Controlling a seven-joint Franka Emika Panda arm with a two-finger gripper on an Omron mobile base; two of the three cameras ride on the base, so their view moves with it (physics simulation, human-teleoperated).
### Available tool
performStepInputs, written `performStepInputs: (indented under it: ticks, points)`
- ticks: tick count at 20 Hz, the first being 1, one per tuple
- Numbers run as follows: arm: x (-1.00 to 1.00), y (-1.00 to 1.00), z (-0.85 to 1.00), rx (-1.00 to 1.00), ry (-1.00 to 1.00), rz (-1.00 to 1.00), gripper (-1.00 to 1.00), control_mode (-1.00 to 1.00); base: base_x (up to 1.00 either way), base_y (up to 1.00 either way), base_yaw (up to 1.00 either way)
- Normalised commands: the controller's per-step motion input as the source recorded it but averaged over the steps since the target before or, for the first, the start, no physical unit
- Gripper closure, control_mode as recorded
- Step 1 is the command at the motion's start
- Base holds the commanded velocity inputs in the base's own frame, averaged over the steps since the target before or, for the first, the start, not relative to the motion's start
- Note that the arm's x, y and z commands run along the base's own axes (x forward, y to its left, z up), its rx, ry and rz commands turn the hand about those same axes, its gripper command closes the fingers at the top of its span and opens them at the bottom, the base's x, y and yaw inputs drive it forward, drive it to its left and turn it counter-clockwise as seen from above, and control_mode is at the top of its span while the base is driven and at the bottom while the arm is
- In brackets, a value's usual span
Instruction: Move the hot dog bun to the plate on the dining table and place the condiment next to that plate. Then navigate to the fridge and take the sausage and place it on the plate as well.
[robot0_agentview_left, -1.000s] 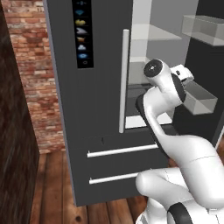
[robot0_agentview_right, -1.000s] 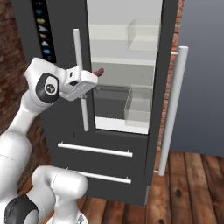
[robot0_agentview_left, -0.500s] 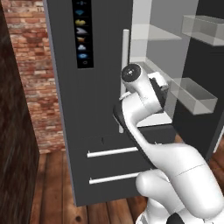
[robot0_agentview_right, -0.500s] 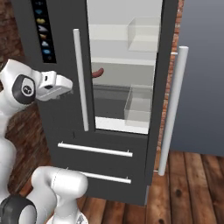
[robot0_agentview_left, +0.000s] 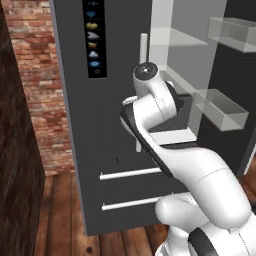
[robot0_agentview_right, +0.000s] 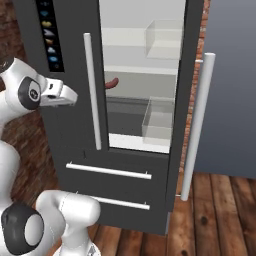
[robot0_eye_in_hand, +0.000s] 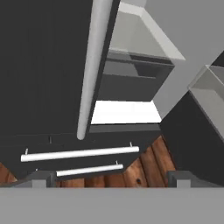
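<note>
The fridge is tall and dark grey, its left door shut and its right door swung wide. A red-brown sausage peeks out on a pale inner shelf, just past the edge of the shut door. My gripper hovers left of the long pale handle, in front of the shut door and well apart from the sausage. In the hand view the gripper is open and holds nothing, with the fridge and that handle right ahead. The hot dog bun, plate, dining table and condiment are out of view.
The open right door carries a long bar handle and clear bins. Two lower drawers have bar handles. A brick wall stands left of the fridge, with a dark panel nearer. The floor is wood.
The arm has swung left, carrying the hand from the fridge opening by the handle to in front of the shut left door. The jaws stayed open and the base held still.
</note>
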Motion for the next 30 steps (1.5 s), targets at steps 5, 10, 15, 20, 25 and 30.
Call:
performStepInputs:
  ticks: [5, 10, 15, 20, 25, 30]
  points:
    - [0.48, -0.04, 0.00, 0.13, 0.00, -0.09, -1.00, -1.00, 0.00, 0.00, 0.00]
    - [0.56, -0.02, 0.00, 0.05, 0.00, -0.02, -1.00, -1.00, 0.00, 0.00, 0.00]
    - [0.69, 0.00, 0.00, 0.02, 0.00, 0.00, -1.00, -1.00, 0.00, 0.00, 0.00]
    - [0.59, -0.01, 0.00, 0.00, 0.00, 0.00, -1.00, -1.00, 0.00, 0.00, 0.00]
    - [0.67, 0.00, 0.00, 0.00, 0.00, 0.00, -1.00, -1.00, 0.00, 0.00, 0.00]
    - [0.62, 0.00, 0.00, 0.03, 0.00, 0.00, -1.00, -1.00, 0.00, 0.00, 0.00]
